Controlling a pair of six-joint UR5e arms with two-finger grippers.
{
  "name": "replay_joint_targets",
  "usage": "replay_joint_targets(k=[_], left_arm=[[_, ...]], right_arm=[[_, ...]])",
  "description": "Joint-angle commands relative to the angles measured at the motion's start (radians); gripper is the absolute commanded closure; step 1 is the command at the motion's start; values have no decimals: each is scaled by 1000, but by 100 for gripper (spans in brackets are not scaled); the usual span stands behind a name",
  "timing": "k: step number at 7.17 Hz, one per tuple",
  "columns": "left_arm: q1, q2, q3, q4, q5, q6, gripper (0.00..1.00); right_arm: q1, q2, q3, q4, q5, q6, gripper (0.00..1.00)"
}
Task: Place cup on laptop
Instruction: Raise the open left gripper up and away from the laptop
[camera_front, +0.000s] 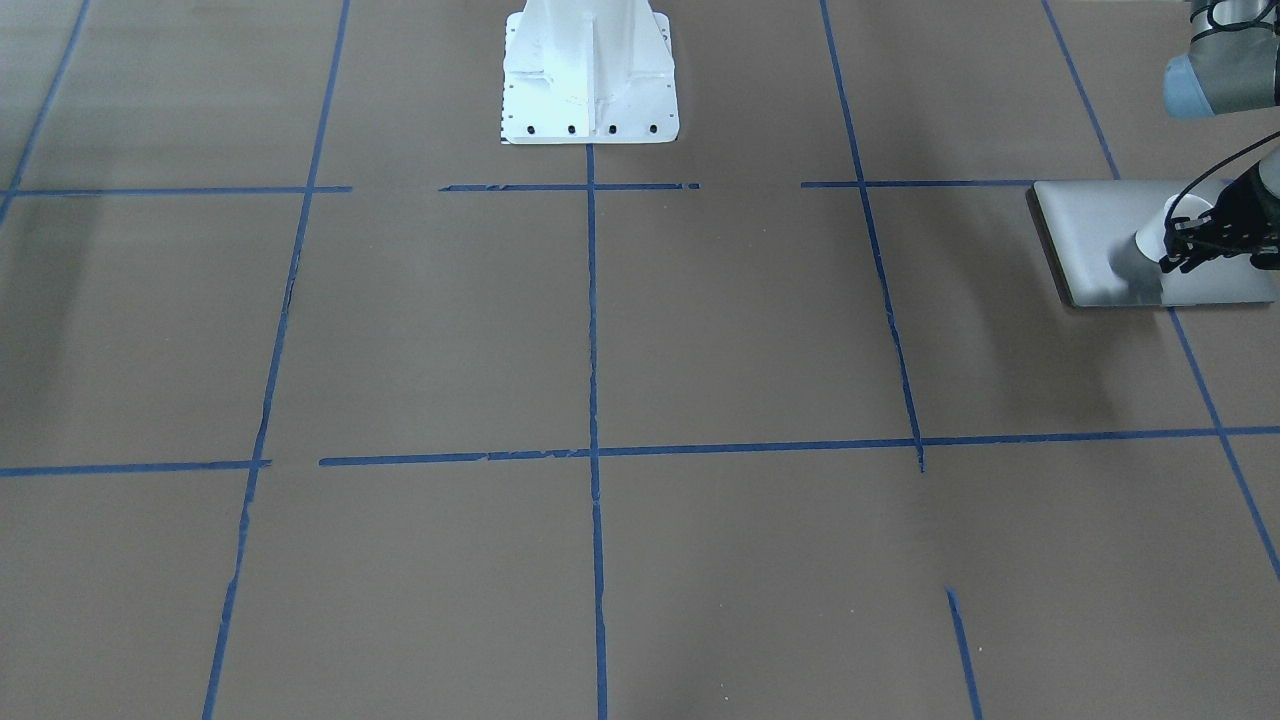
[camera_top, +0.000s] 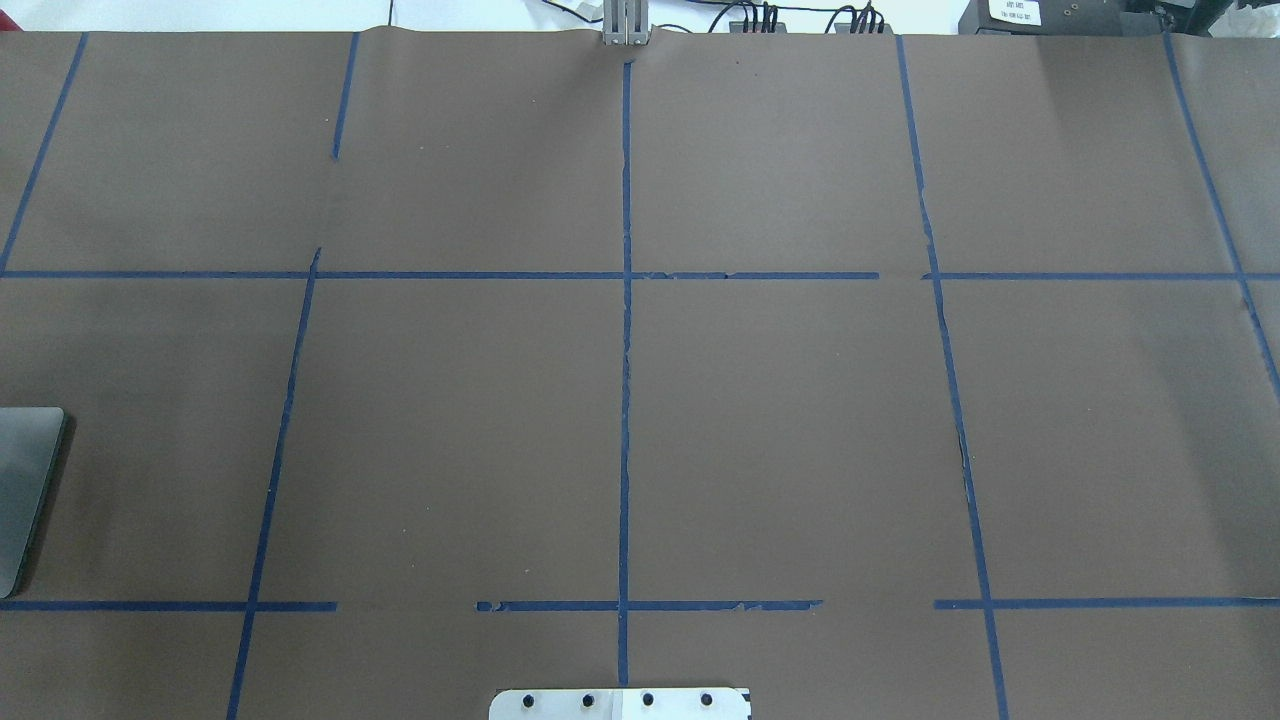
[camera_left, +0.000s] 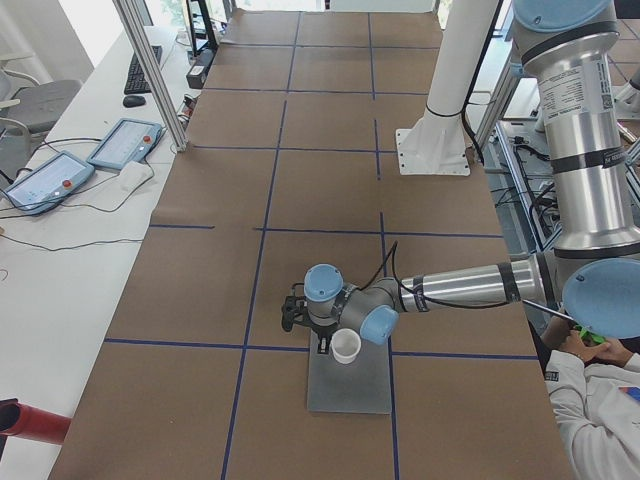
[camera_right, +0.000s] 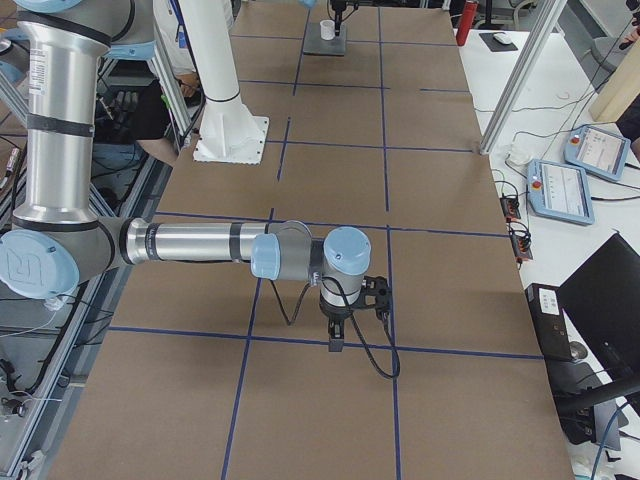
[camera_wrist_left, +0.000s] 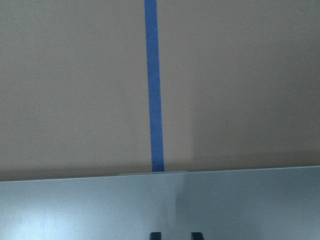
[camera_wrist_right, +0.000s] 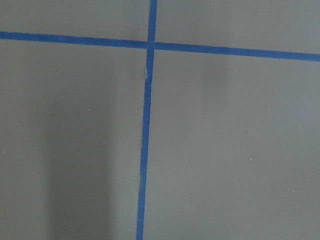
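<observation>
One white cup (camera_front: 1155, 236) is standing upright on the laptop (camera_front: 1085, 225) in the front-facing view, with the left gripper (camera_front: 1178, 258) hovering right at its side; whether the black fingers are touching it is not showing clearly there; the laptop is lying flat on the brown table (camera_front: 700, 330), directly under that gripper.

Overhead, only a corner of the laptop is showing at the left edge, among the blue tape lines (camera_top: 626, 400).

From the left end, the left gripper is pointing down over the lid; the cup is sitting just beside it, on its robot-ward side.

From the right end, the right gripper (camera_right: 335, 338) is hanging over the table beside a tape crossing, well apart from cup and laptop; whether its fingers are apart or together cannot be told.

Through the left wrist camera, two dark fingertips (camera_wrist_left: 155, 235) are peeking in with a narrow gap, gripping nothing; the grey lid is lying below them, and a tape line is running ahead.

Through the right wrist camera, only table and crossing tape are showing below that gripper.
</observation>
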Motion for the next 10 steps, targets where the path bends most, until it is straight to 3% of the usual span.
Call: replay_joint_targets(k=[1, 3, 4, 5, 7, 8, 10], left_arm=[[-1, 3, -38, -28, -6, 4, 0], [-27, 36, -165, -19, 0, 74, 0], [-139, 38, -205, 42, -14, 190, 0], [-291, 23, -216, 202, -60, 371, 0], [-489, -108, -218, 559, -69, 623, 0], [-536, -129, -236, 648, -71, 648, 0], [-535, -88, -273, 652, -97, 617, 0]], right_arm=[[0, 0, 0, 0, 0, 0, 0], [0, 0, 0, 0, 0, 0, 0], [0, 0, 0, 0, 0, 0, 0], [0, 0, 0, 1, 0, 0, 0], [0, 0, 0, 1, 0, 0, 0], [0, 0, 0, 1, 0, 0, 0], [0, 0, 0, 0, 0, 0, 0]])
